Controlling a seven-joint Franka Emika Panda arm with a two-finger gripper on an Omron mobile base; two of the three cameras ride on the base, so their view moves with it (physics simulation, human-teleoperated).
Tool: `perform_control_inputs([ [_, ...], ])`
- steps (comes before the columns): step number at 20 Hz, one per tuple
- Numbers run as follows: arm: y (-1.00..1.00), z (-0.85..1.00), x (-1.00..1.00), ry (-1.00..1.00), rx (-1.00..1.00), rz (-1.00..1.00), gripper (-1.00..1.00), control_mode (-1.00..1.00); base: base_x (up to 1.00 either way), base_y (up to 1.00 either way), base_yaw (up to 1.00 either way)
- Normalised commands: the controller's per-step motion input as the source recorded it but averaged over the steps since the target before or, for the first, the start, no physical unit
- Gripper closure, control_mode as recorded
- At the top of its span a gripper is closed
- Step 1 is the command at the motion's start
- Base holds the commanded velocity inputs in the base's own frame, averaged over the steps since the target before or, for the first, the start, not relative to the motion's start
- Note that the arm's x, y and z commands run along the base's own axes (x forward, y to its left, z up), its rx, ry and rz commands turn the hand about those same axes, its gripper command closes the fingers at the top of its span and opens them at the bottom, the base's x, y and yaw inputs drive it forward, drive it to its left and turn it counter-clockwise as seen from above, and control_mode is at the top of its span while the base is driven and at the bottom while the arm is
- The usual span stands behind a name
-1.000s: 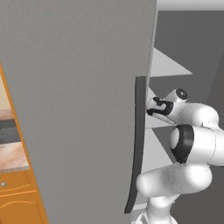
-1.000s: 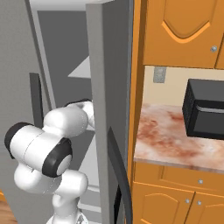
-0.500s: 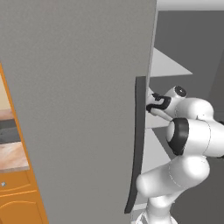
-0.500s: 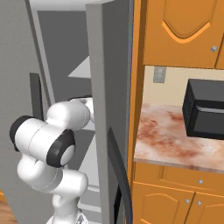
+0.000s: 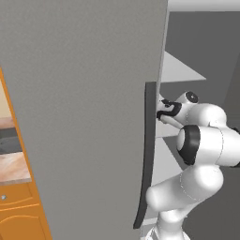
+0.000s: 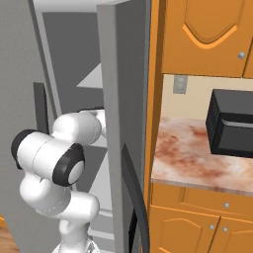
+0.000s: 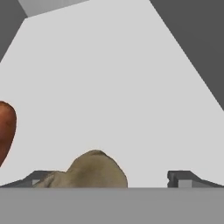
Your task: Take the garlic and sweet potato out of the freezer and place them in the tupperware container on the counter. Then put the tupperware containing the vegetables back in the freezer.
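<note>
Reaching into the freezer (image 5: 84, 108), the arm (image 5: 206, 145) stretches past the edge of the open grey door, beside the long dark handle (image 5: 146, 154), with its hand over a pale grey shelf (image 7: 113, 87). In the hand view the gripper (image 7: 113, 178) stands with its jaws wide, one dark fingertip (image 7: 181, 178) at the right and the other low at the left, nothing clamped between them. A tan, lumpy garlic (image 7: 94, 171) lies on the shelf between the fingertips, nearer the left one; whether it touches that tip cannot be told. The sweet potato (image 7: 6, 131), an orange-red lump cut off by the left edge of the hand view, rests on the same shelf, apart from the garlic and outside the jaws. Dark grey inner walls rise at the top corners of that view. From the right base view the arm's white links and dark joints bend in front of the freezer opening, and the hand is hidden behind the door edge. To the right of the freezer runs the counter (image 6: 188, 158), pinkish-brown and marbled, over orange cabinets (image 6: 197, 222) with small round knobs, and a black microwave (image 6: 231, 123) stands on it against the wall, below more orange cabinets.
</note>
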Motion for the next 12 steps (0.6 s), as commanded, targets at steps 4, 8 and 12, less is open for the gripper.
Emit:
perform_control_inputs([
  [4,0.3,-0.37,-0.01,0.02,0.0,0.0,1.0,-1.0,0.0,0.0,0.0],
  [8,0.21,-0.32,-0.09,0.0,0.0,0.0,1.0,-1.0,0.0,0.0,0.0],
  [12,0.15,-0.24,-0.24,0.0,0.0,0.0,1.0,-1.0,0.0,0.0,0.0],
])
